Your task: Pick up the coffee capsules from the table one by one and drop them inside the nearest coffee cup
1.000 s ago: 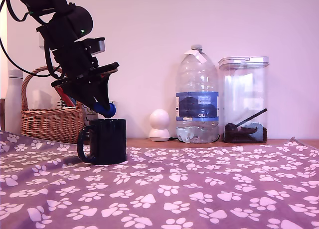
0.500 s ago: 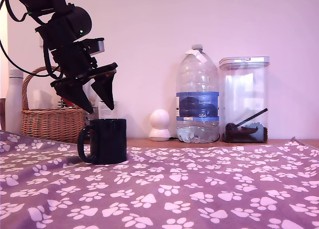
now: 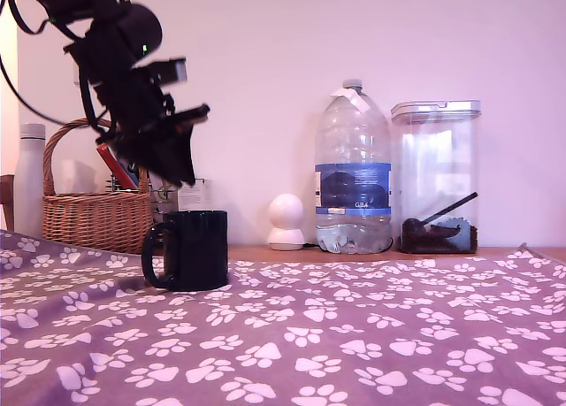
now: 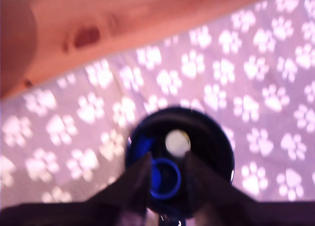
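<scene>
The glossy black coffee cup [image 3: 190, 249] stands on the purple paw-print table [image 3: 354, 335] at the exterior view's left, handle towards the left. My gripper [image 3: 172, 172] hangs in the air above the cup, motion-blurred, with nothing in it. In the wrist view I look straight down into the cup [image 4: 216, 137]. My gripper [image 4: 167, 158] is open there, its two dark fingers [image 4: 138, 181] standing apart over the rim. A bright blue coffee capsule [image 4: 165, 179] lies inside on the bottom, with more blue and a pale round spot beside it. No capsule shows on the cloth.
Behind the cup are a wicker basket [image 3: 88, 216], a white flask [image 3: 29, 180], a small white round object [image 3: 286, 220], a large clear water bottle [image 3: 352, 172] and a clear plastic container [image 3: 435, 176]. The table's wooden edge [image 4: 123, 19] runs behind the cloth.
A little earlier my gripper held a blue capsule just above the cup. It opened, the capsule left the fingers, and the gripper has since risen slightly.
</scene>
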`<move>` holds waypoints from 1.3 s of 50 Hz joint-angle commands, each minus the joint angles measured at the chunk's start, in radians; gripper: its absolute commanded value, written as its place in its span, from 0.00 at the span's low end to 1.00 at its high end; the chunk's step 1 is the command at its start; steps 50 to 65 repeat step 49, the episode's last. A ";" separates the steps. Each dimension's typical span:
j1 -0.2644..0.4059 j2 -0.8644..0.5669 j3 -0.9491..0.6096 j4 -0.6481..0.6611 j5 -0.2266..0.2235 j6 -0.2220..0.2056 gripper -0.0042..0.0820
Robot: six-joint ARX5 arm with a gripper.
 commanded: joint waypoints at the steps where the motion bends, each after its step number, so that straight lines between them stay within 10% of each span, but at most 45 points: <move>1: 0.002 -0.078 0.006 0.025 0.014 0.009 0.03; 22: -0.004 -0.290 -0.188 0.166 0.077 0.008 0.03; 44: -0.007 -0.612 -0.712 0.586 0.003 -0.076 0.03; 65: -0.007 -0.650 -0.774 0.603 -0.002 -0.098 0.03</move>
